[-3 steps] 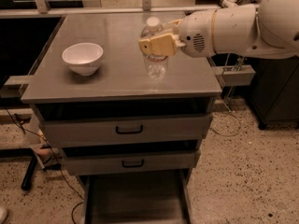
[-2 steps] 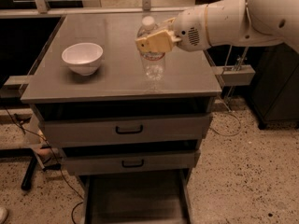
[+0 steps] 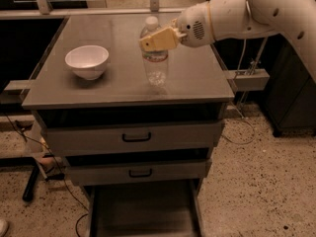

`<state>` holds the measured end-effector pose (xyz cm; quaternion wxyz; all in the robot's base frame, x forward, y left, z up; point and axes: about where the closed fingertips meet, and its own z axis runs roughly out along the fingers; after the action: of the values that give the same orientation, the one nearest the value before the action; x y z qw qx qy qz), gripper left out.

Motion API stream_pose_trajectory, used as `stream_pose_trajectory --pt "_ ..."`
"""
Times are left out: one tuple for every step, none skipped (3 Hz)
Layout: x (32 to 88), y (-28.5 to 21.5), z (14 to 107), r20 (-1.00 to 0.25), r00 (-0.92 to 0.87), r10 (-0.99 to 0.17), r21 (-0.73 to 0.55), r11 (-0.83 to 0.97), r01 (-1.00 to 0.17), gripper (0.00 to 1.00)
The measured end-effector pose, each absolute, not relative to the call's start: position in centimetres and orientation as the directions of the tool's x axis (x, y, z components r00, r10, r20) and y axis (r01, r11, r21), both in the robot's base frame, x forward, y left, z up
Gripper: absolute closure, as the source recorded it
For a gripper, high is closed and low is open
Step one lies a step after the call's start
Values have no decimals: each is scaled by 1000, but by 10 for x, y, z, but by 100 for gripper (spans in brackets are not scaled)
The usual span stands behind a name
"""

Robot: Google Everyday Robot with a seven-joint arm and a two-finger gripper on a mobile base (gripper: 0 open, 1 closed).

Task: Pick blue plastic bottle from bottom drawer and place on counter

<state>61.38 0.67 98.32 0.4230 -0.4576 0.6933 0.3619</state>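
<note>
The blue plastic bottle (image 3: 155,65) is a clear ribbed bottle with a white cap. It stands upright on the counter (image 3: 197,78), right of centre, its base at or just above the surface. My gripper (image 3: 158,39) comes in from the right on the white arm, and its yellowish fingers (image 3: 160,37) are closed around the bottle's upper body just below the cap. The bottom drawer (image 3: 143,211) is pulled open at the foot of the cabinet, and the part of its dark floor in view holds nothing.
A white bowl (image 3: 87,60) sits on the left part of the counter. Two grey drawer fronts with black handles (image 3: 136,138) are shut above the open drawer. A dark cabinet (image 3: 296,98) stands to the right, and cables lie on the speckled floor at left.
The gripper and the bottle have shifted a little to the left over the counter together. The bowl and drawers have not moved.
</note>
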Motion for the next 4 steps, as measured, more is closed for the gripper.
stream_pose_trajectory --pt "621 8 979 -913 -252 -322 155 298 -942 100" --pt "628 8 980 -910 -272 -313 191 266 -945 100" --pt "636 7 984 -906 -295 -305 226 240 -944 100" --pt "641 6 984 -899 -315 -304 251 231 -940 100"
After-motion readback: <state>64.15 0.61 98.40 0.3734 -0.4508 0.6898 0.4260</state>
